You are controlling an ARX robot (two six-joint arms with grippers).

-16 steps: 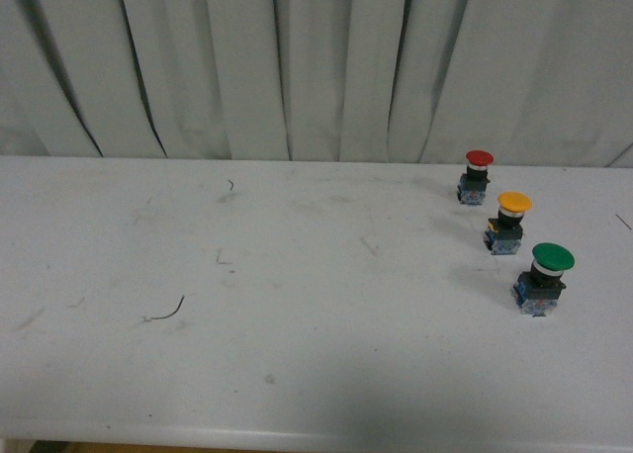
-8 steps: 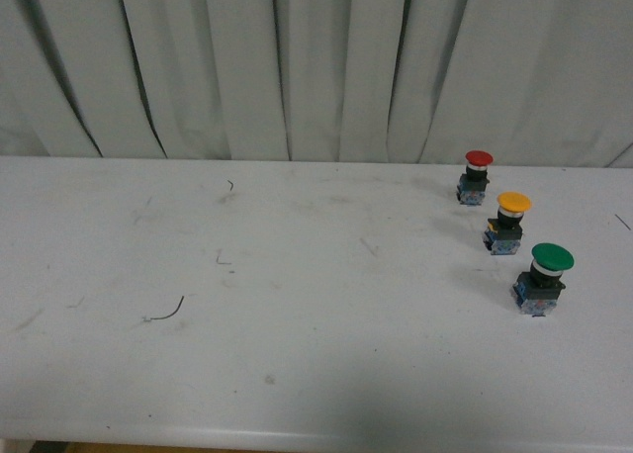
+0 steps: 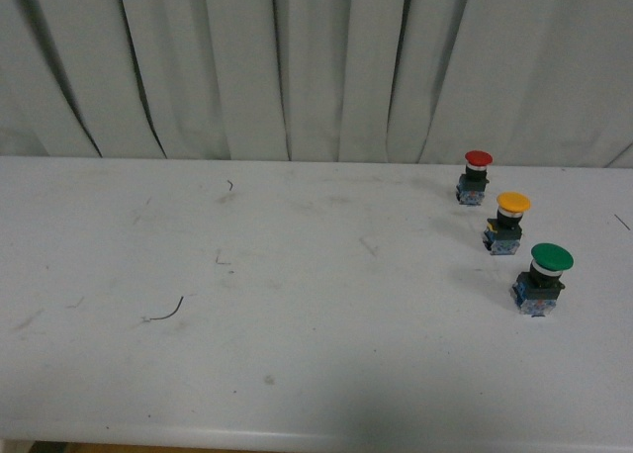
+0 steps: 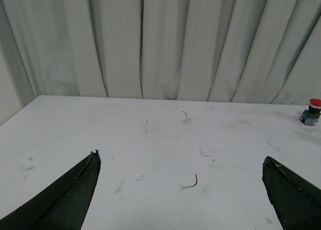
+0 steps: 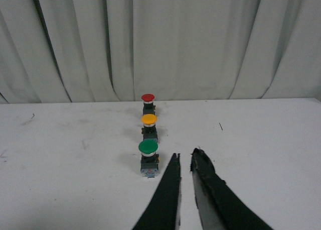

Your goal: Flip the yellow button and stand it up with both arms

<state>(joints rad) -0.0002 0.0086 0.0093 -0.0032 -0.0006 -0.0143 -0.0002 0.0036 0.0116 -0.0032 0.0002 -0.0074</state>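
The yellow button stands upright, cap up, on the white table at the right, between a red-capped button behind it and a larger green-capped button in front. In the right wrist view the three stand in a row: red, yellow, green. My right gripper is shut and empty, its tips high above the table. My left gripper is open and empty over the table's left part. Neither arm shows in the front view.
The white table has scuff marks and a small dark wire scrap, also in the left wrist view. A grey pleated curtain hangs along the far edge. The red button shows far off in the left wrist view.
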